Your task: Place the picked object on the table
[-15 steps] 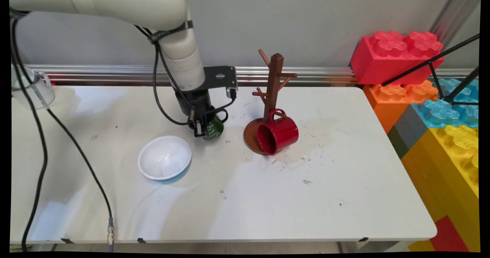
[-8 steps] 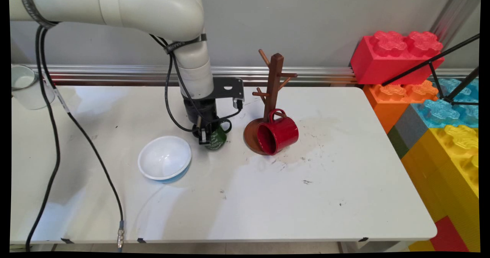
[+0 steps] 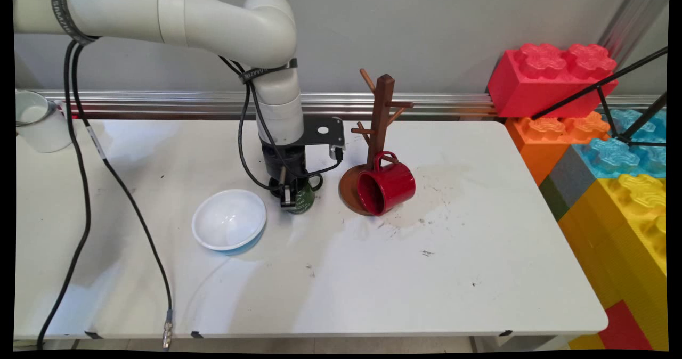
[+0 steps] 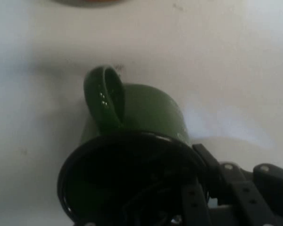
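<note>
While the gripper [image 3: 290, 198] stands low over the table [image 3: 479, 274] in the main view, we see it shut on the rim of the green mug [image 3: 302, 199], which tilts slightly and sits at or just above the surface. In that view the bowl [image 3: 229, 221] lies near, to the left of the gripper; the red mug [image 3: 386, 185] leans on the rack [image 3: 379, 130] base just to its right. We judge that a sideways drift could knock the red mug or the rack, since both stand close. The forearm descends almost vertically, wrist pointing down.

In the hand view, one finger [image 4: 191, 197] reaches inside the green mug [image 4: 146, 117], the other outside the wall, clamping it. The handle points away. A rim-only pinch may let the mug swing or slip.
</note>
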